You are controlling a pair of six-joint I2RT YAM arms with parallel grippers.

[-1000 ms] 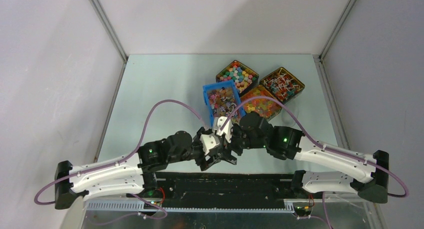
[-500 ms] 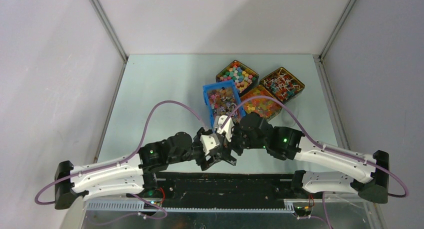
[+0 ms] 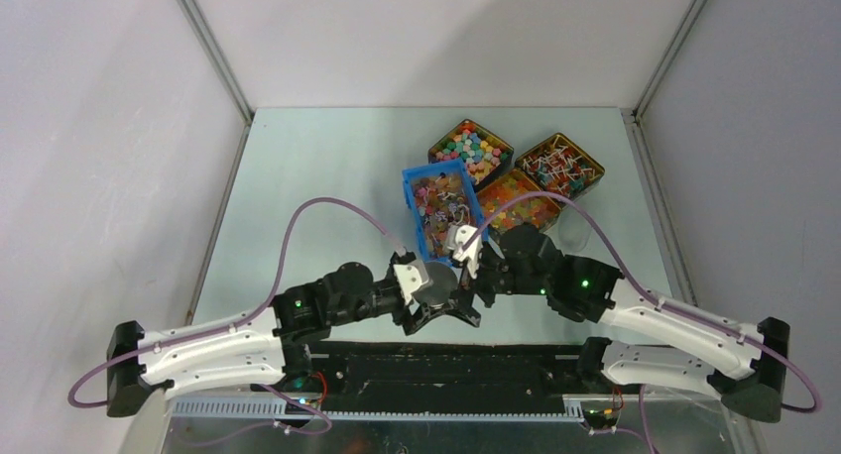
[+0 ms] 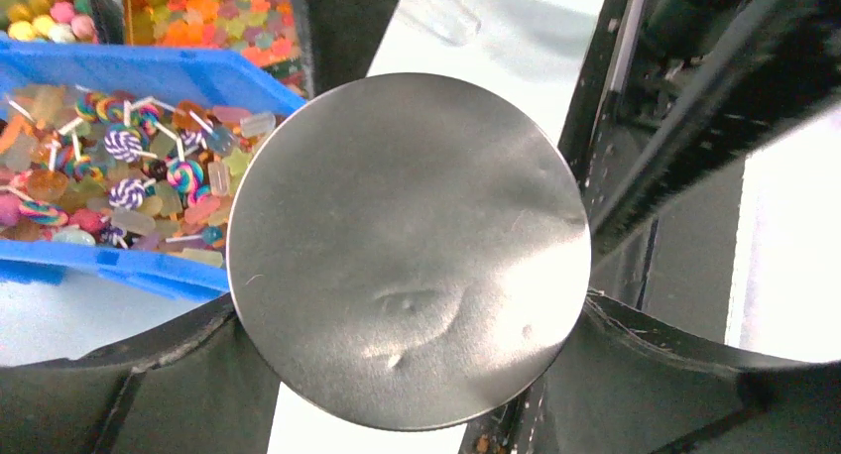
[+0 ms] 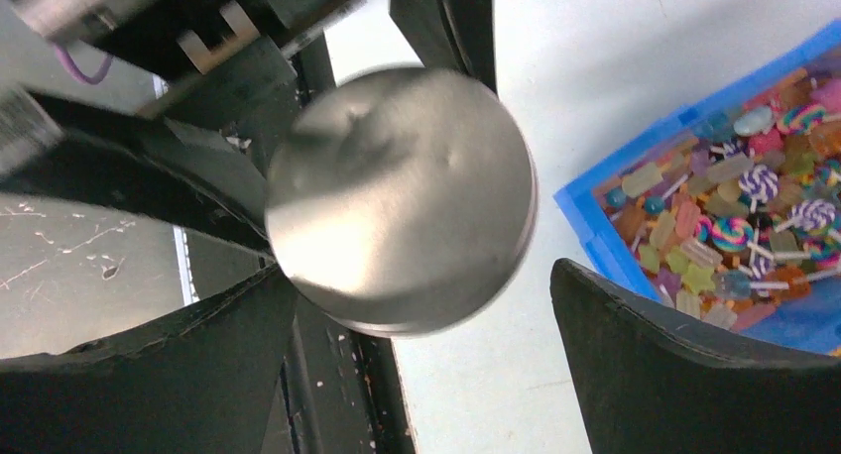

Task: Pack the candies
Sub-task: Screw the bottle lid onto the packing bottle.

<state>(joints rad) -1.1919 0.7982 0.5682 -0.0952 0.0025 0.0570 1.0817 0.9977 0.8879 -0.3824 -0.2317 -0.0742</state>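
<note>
My left gripper [image 3: 439, 308] is shut on a round silver tin [image 3: 433, 285], which fills the left wrist view [image 4: 407, 246], pinched edge to edge between my fingers [image 4: 149, 385]. My right gripper [image 5: 421, 375] is open just right of it. The tin [image 5: 402, 196] sits ahead of its jaws, near the left finger, with a wide gap on the right. The small orange, pink and red candies [image 3: 518, 204] fill a dark tray right of the blue bin [image 3: 410, 191]. They also show at the top of the left wrist view [image 4: 213, 8].
The blue bin holds mixed lollipops and gummies [image 4: 119, 167]. Two more dark trays stand at the back: round coloured sweets [image 3: 471, 149] and stick lollipops [image 3: 560, 167]. A clear plastic piece [image 3: 573, 234] lies right of the trays. The black base rail [image 3: 446, 360] runs along the near edge.
The right gripper has let go of the tin and drawn back to the right. The left gripper has turned, so the tin's flat silver face now shows from above.
</note>
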